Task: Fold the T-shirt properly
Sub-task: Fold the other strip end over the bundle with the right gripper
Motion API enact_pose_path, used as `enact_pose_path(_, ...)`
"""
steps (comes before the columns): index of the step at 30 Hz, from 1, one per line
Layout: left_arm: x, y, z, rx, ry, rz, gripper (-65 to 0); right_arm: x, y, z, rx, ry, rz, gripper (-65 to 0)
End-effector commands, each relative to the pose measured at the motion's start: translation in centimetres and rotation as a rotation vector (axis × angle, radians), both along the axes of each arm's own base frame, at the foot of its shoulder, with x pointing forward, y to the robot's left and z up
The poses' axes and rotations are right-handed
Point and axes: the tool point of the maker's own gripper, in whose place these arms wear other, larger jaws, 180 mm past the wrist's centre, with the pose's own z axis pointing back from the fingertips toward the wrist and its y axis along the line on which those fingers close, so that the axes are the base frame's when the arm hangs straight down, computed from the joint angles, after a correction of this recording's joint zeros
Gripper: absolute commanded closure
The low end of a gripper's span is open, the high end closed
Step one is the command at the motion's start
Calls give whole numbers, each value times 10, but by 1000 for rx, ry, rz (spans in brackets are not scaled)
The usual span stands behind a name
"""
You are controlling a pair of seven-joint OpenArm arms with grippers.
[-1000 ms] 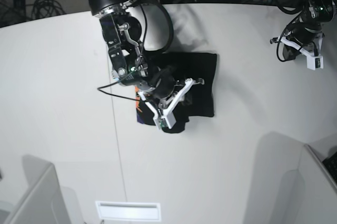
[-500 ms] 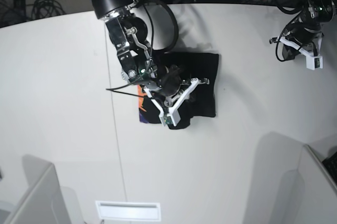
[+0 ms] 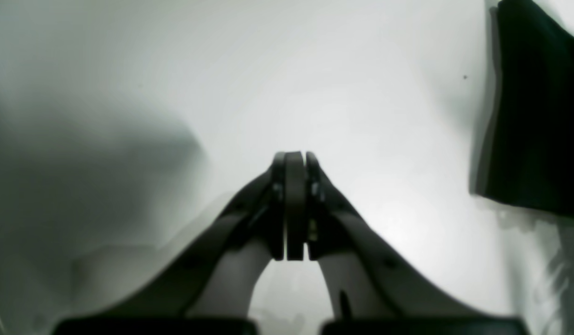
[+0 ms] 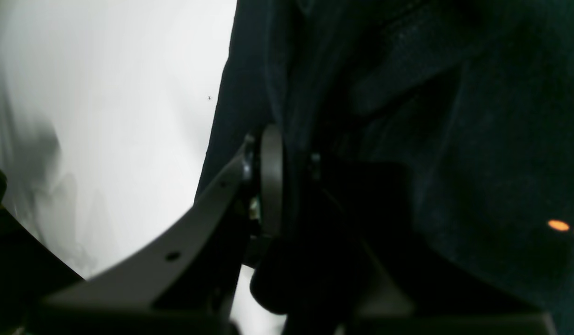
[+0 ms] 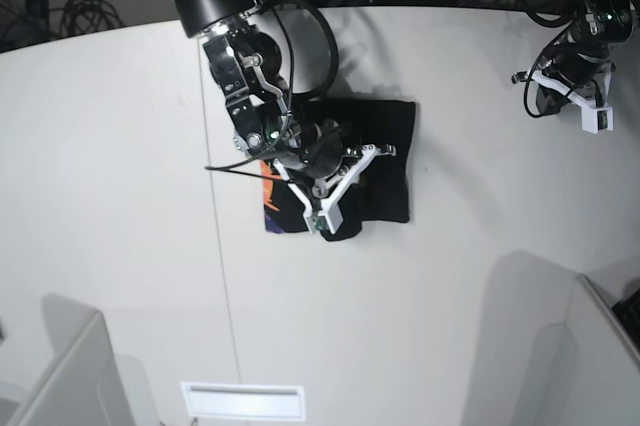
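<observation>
Large black short-sleeved cloth T-shirt (image 5: 375,161) lies folded into a compact, roughly rectangular bundle on the white table (image 5: 120,196), near the table's far edge and toward the middle of its width. An orange-and-purple printed graphic (image 5: 272,201) shows at the bundle's edge that faces away from the left arm. The right gripper (image 5: 345,191) is down over the T-shirt's near part, its white camera bracket showing over the cloth in the base view; in the right wrist view the jaws are pinched nearly together with a fold of black fabric (image 4: 408,139) clamped between them, so it is grasping the T-shirt. Small orange spots (image 4: 559,225) of print show low on the cloth there. The left gripper (image 3: 295,204) hangs over bare table well apart from the T-shirt, near the table's far corner, clenched with its pads pressed together on nothing. The T-shirt's edge (image 3: 533,121) shows at the side of the left wrist view.
</observation>
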Motion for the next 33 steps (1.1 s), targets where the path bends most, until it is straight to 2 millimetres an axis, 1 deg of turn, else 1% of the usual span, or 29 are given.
enact_pose_path(1,5,2,9,15,-36,-10,0,9,7,16,32,-44,0,0)
enact_pose_path(6,5,3,9,16,-36,-8,0,3,19,21,119,-1,13,0)
enact_pose_path(12,5,5,10,19,-37,-5,0,1,20,22,127,5,16,0)
enact_pose_path(16,5,5,10,20,-38,-4,0,-9,29,21,120,23,59,0)
enact_pose_path(22,5,4,10,17,-37,-6,0,-10,34,33,136,-12,73,0)
enact_pose_path(25,5,5,10,19,-38,-3,0,-10,34,31,133,-8,72,0)
enact_pose_path(31,5,5,10,19,-37,-5,0,-13,33,16,112,32,73,0)
enact_pose_path(32,5,5,10,19,-37,-5,0,-13,32,14,110,36,73,-8)
enact_pose_path(33,5,5,10,19,-37,-5,0,-14,32,14,110,37,73,-74)
